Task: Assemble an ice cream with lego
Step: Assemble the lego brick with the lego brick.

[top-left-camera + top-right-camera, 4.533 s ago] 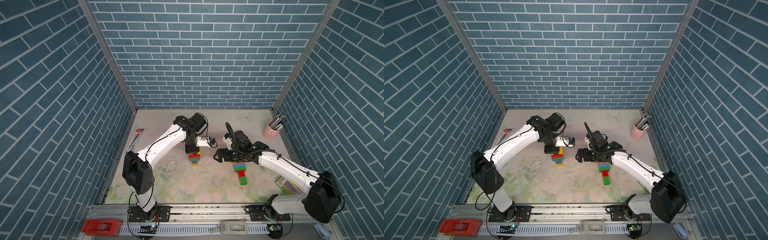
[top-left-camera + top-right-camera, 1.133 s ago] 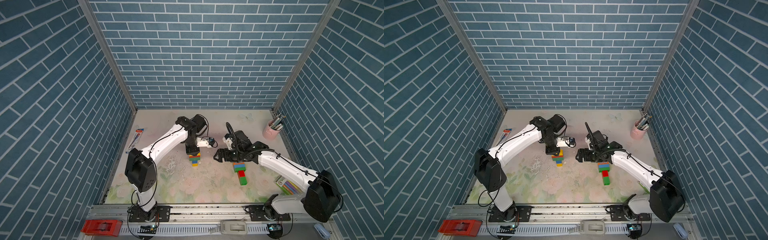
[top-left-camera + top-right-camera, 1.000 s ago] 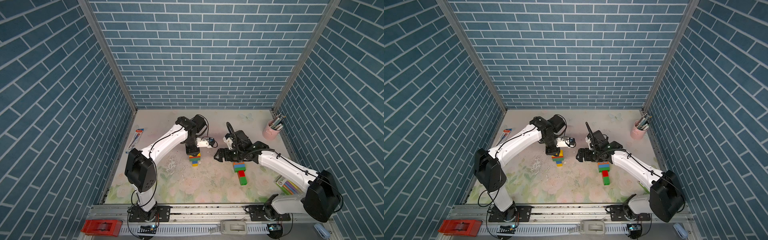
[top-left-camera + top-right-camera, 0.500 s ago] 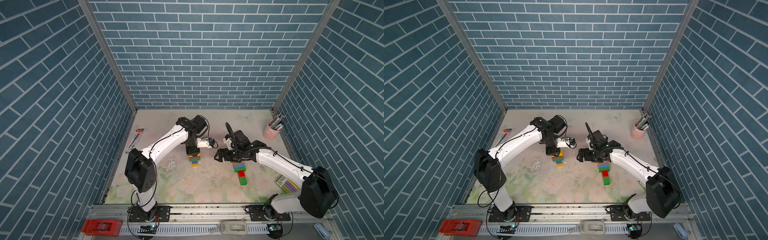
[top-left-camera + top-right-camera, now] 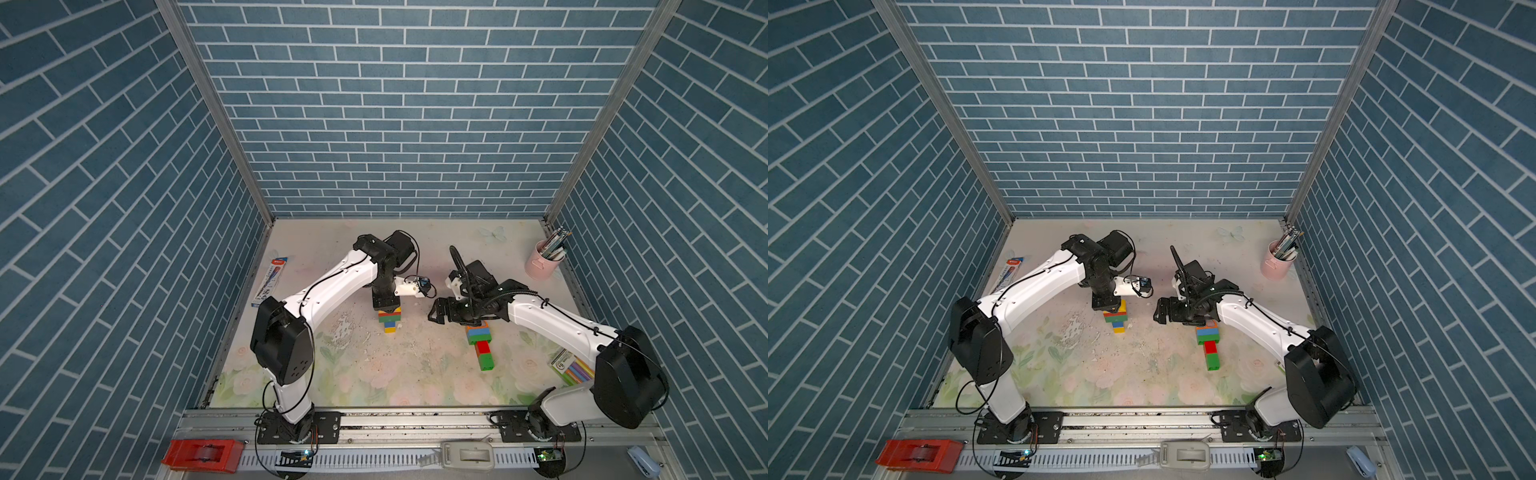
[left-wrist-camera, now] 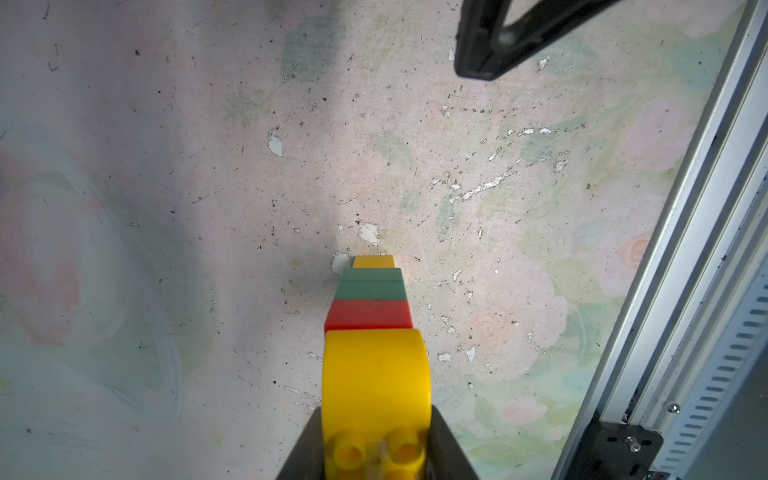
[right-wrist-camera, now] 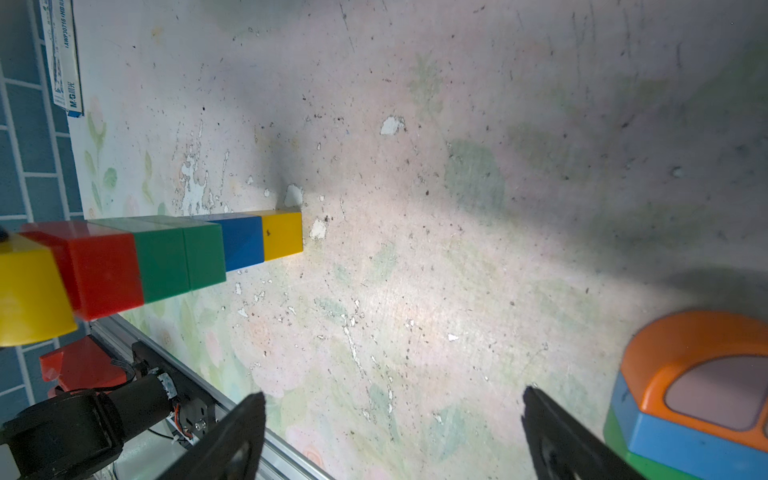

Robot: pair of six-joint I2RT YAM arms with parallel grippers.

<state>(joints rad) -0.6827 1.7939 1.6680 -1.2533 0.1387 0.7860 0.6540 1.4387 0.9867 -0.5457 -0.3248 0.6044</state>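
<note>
On the flowered tabletop (image 5: 374,374), near the middle, a yellow-topped lego stack (image 5: 390,321) stands upright with the left gripper (image 5: 388,308) pointing straight down over it. Both top views hide the grasp under the arm. The left wrist view settles it: the two fingers (image 6: 449,453) press against opposite sides of the rounded yellow brick (image 6: 376,374), its studs showing between them, so the jaws are clamped on that top piece. Looking down the column from there I see red, two greens and a yellow foot; the blue one is hidden. The right wrist view catches the same stack side-on and shows the blue brick (image 7: 243,245) between the greens and the yellow foot, which appears to rest on the table.

Apart from it, toward the right arm's side, is the orange-topped lego stack (image 5: 480,345). In both top views it runs orange, blue, green, then a narrower red and green; whether it stands or lies I cannot tell from there. The right wrist view shows only its orange, blue and green end. The right gripper (image 7: 390,436) hovers between the two stacks, fingers spread wide over bare table, holding nothing.

A pink pen cup (image 5: 544,266) stands in the far right corner and a marker pack (image 5: 575,368) lies by the right arm's base. Only the top views show these two.
</note>
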